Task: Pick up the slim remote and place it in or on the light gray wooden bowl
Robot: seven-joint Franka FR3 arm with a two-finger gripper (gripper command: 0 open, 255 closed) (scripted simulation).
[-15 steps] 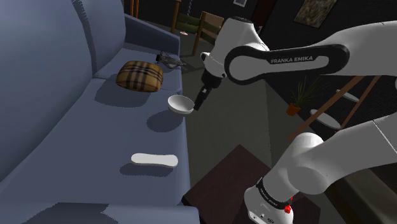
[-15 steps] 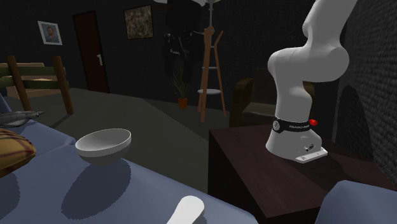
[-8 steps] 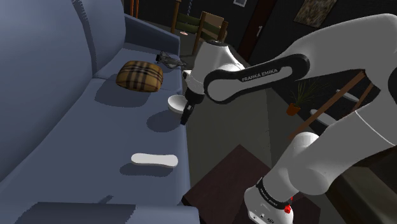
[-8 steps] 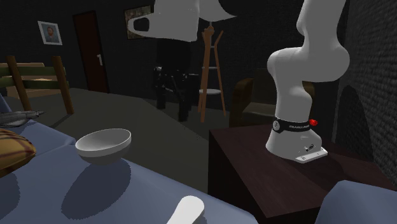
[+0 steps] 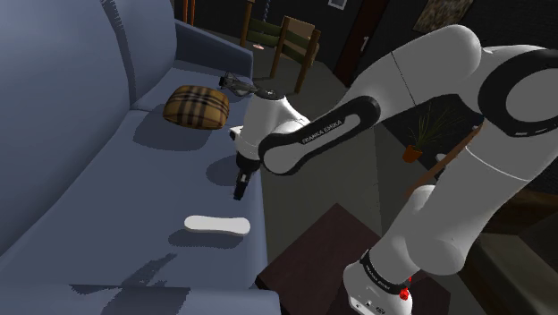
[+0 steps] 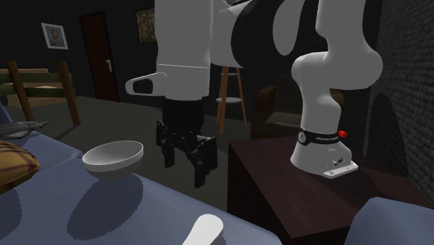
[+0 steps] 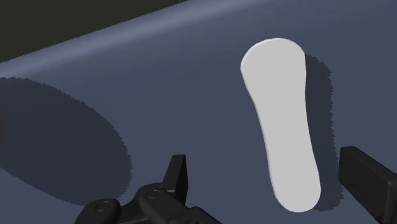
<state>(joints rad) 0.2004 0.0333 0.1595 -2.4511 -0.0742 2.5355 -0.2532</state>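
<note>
Slim remote, drawn plain white: we see it lying flat on the seat of the blue sofa, close to the seat's front edge, at the end of the sofa nearest the robot's dark stand. In the second exterior view only its rounded tip reaches into the picture, resting on the sofa's cushion.

We find the pale bowl upright on the same seat, farther along the sofa from the stand, also near the front edge, and well apart from the remote. A plaid cushion sits on the sofa beyond the bowl, nearer the backrest.

The white arm bends down over the sofa's front edge, and its black gripper hangs above the seat between bowl and remote, touching neither. Its two fingers stand plainly apart, with nothing clasped. In the wrist view we look down on the sofa's blue fabric: the remote lies lengthwise there, one end of it reaching in between the spread fingers without meeting either. A broad shadow darkens the sofa's fabric beside the other finger.
</note>
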